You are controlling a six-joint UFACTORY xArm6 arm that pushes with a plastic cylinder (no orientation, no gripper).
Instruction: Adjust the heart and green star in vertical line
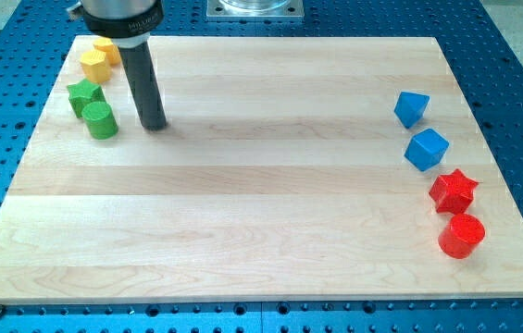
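We are resting my tip (155, 125) on the wooden board (261, 203) near the view's top left corner, just to the right of the green cylinder (101, 120); no gripper is fitted (only the straight dark rod), so nothing is spreading or pinching. The green star (84, 94) is sitting just above that cylinder, touching it. Above it two yellow blocks are lying close together, the yellow heart (105, 48) partly hiding behind the arm and a yellow hexagon (95, 66) below it. We are reading no legible writing. Along the right edge are a blue block (411, 108), a blue cube (426, 149), a red star (453, 191) and a red cylinder (461, 235). The board is lying on a blue perforated table (511, 55).
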